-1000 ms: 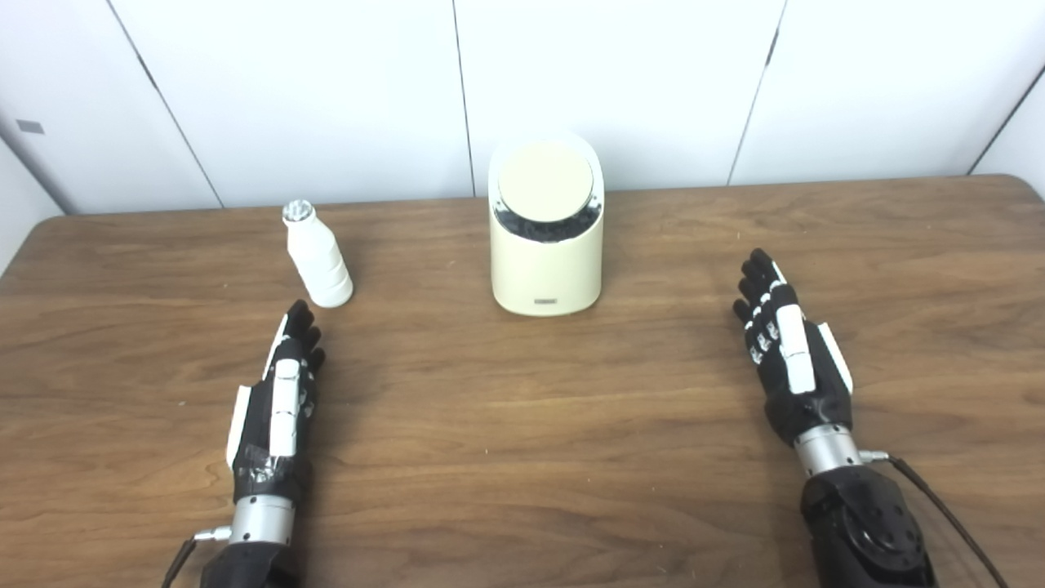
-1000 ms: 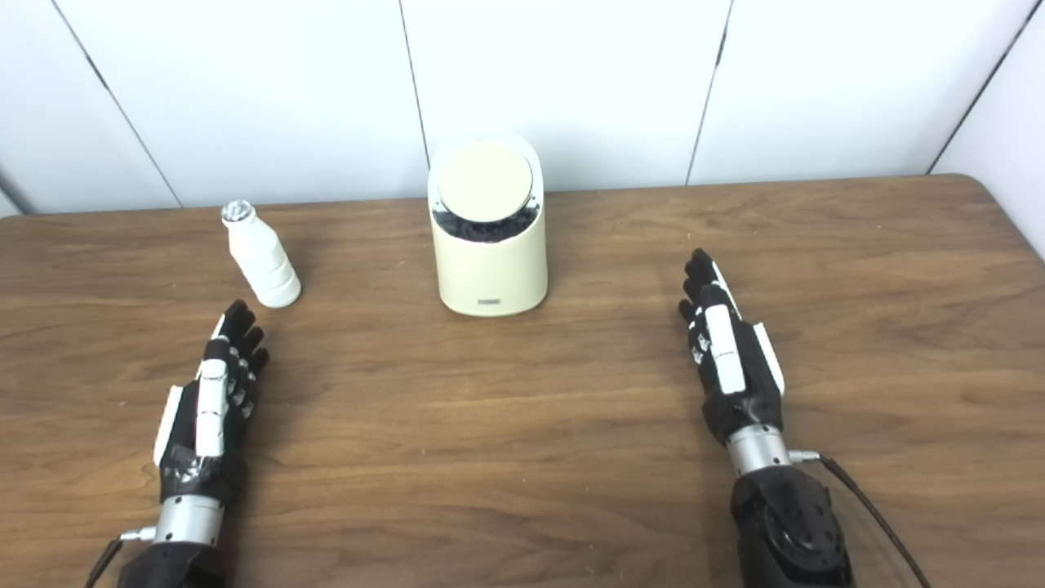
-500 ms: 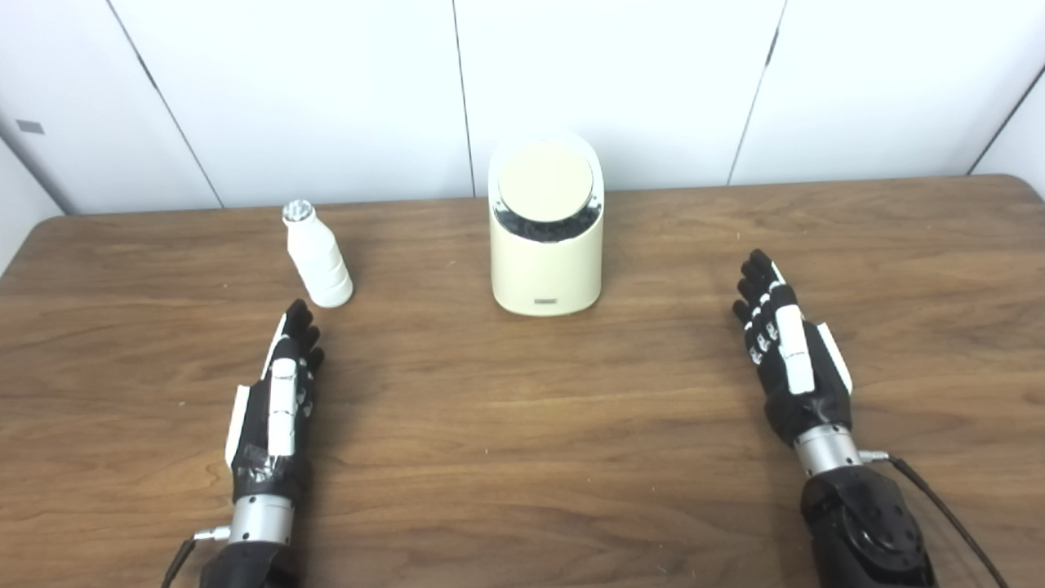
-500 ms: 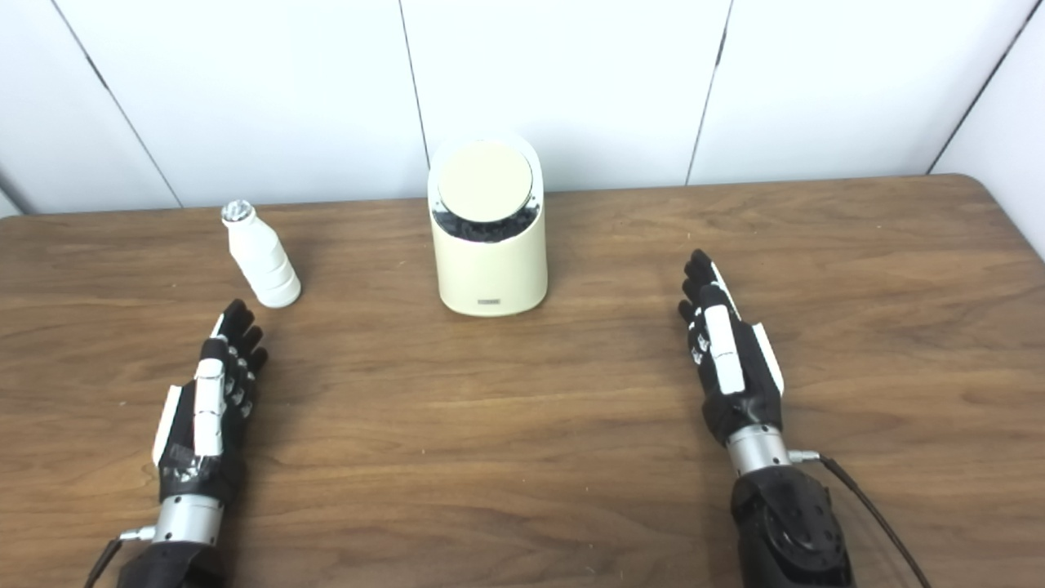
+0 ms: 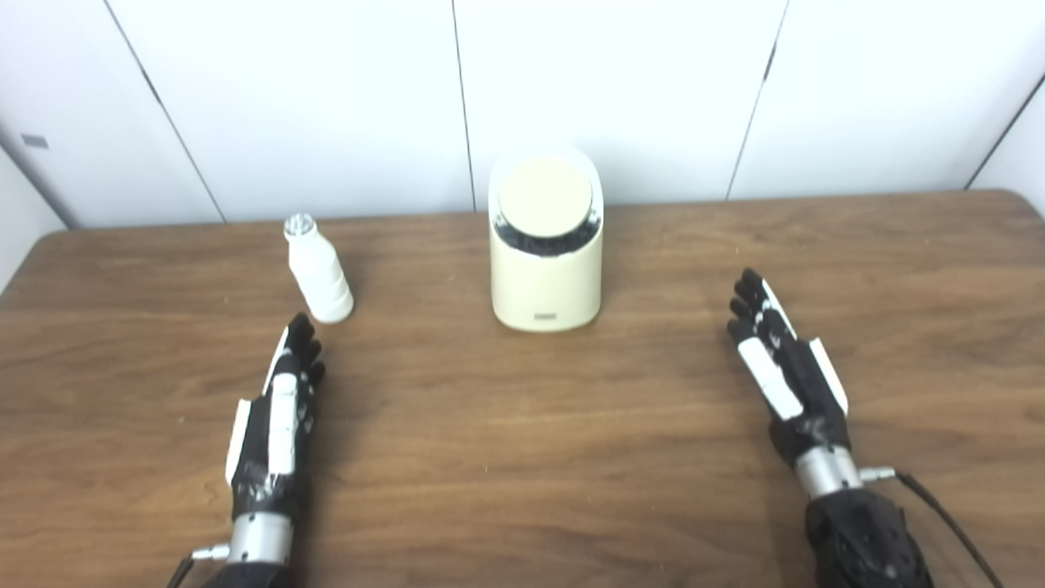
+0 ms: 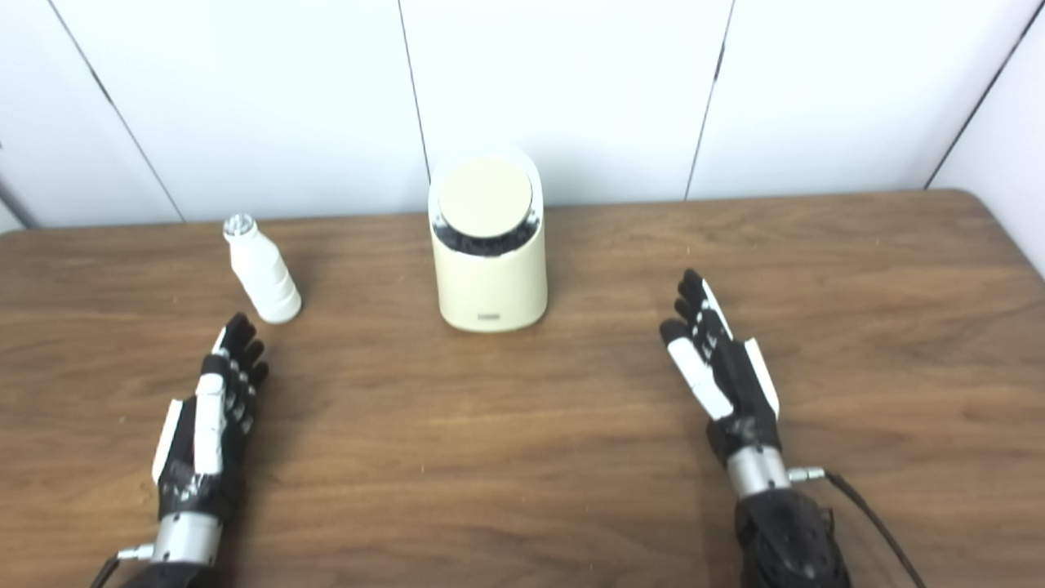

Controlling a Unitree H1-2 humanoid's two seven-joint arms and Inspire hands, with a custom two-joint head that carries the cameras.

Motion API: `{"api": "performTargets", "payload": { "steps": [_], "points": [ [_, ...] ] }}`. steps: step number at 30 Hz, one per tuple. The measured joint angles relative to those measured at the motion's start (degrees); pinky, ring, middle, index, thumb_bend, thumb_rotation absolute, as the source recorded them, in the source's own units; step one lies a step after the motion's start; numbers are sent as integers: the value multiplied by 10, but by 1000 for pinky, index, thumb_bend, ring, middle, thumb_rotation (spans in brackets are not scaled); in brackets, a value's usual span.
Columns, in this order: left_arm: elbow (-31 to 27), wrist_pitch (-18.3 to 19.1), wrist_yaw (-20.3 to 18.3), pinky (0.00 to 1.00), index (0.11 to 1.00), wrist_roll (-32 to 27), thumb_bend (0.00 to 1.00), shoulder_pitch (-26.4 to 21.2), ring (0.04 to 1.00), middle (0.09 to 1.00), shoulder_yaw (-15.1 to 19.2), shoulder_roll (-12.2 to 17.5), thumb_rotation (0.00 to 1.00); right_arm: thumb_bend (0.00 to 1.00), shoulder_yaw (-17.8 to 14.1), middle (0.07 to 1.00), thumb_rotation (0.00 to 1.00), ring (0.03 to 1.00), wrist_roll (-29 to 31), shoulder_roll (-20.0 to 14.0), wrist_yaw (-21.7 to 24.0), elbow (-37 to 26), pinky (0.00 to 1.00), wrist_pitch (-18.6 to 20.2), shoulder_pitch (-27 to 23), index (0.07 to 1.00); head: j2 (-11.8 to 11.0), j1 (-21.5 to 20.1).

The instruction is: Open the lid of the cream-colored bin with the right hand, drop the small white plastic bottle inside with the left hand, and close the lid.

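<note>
The cream-colored bin (image 5: pixel 545 269) stands at the back middle of the table with its round lid (image 5: pixel 545 187) shut. The small white plastic bottle (image 5: pixel 317 272) stands upright to its left. My left hand (image 5: pixel 280 408) is held open above the table just in front of the bottle, fingertips a short way from its base. My right hand (image 5: pixel 782 371) is open and empty to the right of the bin, fingers stretched out and the thumb drawn away from them.
The brown wooden table (image 5: pixel 522 457) runs to a white panelled wall (image 5: pixel 326 98) behind the bin. Its right rear corner (image 6: pixel 980 200) shows in the right eye view. A cable (image 5: pixel 939 514) trails from my right wrist.
The whole picture has shifted downward, so the camera moved. My right hand has turned slightly and its thumb has swung to the left. Bottle, bin and left hand stay put.
</note>
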Motion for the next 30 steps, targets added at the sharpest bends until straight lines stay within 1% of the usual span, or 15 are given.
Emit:
{"api": "performTargets", "payload": {
  "steps": [3,5,9,11,14,15,17,19,22,26,28,30],
  "points": [
    [2,-8,-1,1000,1000,0,525,1,1000,1000,0,0,947,674,11,937,645,921,-47,1,-20,5,867,-3,-7,941,-9,-2],
    [2,-9,-1,1000,1000,0,528,1,1000,1000,0,0,941,674,16,942,653,926,-68,2,-28,9,881,-3,-15,948,-23,-2],
    [4,-15,0,1000,1000,4,500,1,1000,1000,-1,0,957,668,25,954,654,936,-88,5,-34,13,904,-2,-35,965,-32,-1],
    [6,-24,0,1000,1000,7,499,1,1000,1000,-1,0,951,681,25,950,637,931,-93,5,-38,16,895,-2,-53,960,-33,-1],
    [7,-32,0,1000,1000,16,485,0,1000,1000,-2,0,965,711,25,948,653,924,-106,1,-45,27,884,5,-90,959,-40,0],
    [8,-33,1,1000,1000,17,482,0,1000,1000,-3,0,966,714,26,948,656,924,-113,-2,-45,28,883,6,-100,958,-40,0],
    [9,-37,1,1000,1000,18,479,-1,1000,1000,-3,0,976,724,31,941,619,914,-125,-6,-45,27,870,12,-118,957,-39,1],
    [12,-48,0,1000,1000,20,473,-3,1000,1000,-4,0,981,726,36,936,592,909,-142,-8,-45,24,861,31,-133,960,-39,0],
    [17,-57,0,1000,1000,20,460,-6,1000,1000,-4,0,985,731,43,938,545,914,-152,-8,-43,24,879,40,-149,967,-39,0],
    [19,-57,1,1000,1000,23,487,-8,1000,1000,-5,0,978,753,54,946,534,927,-163,-10,-36,25,877,60,-175,974,-38,2],
    [19,-57,1,1000,1000,25,484,-9,1000,1000,-6,-1,978,757,60,949,535,933,-171,-11,-32,25,882,73,-194,975,-37,1],
    [20,-57,2,1000,1000,29,489,-9,1000,1000,-6,-1,970,768,69,957,510,945,-183,-17,-27,26,890,78,-211,971,-37,0]
  ]
}}
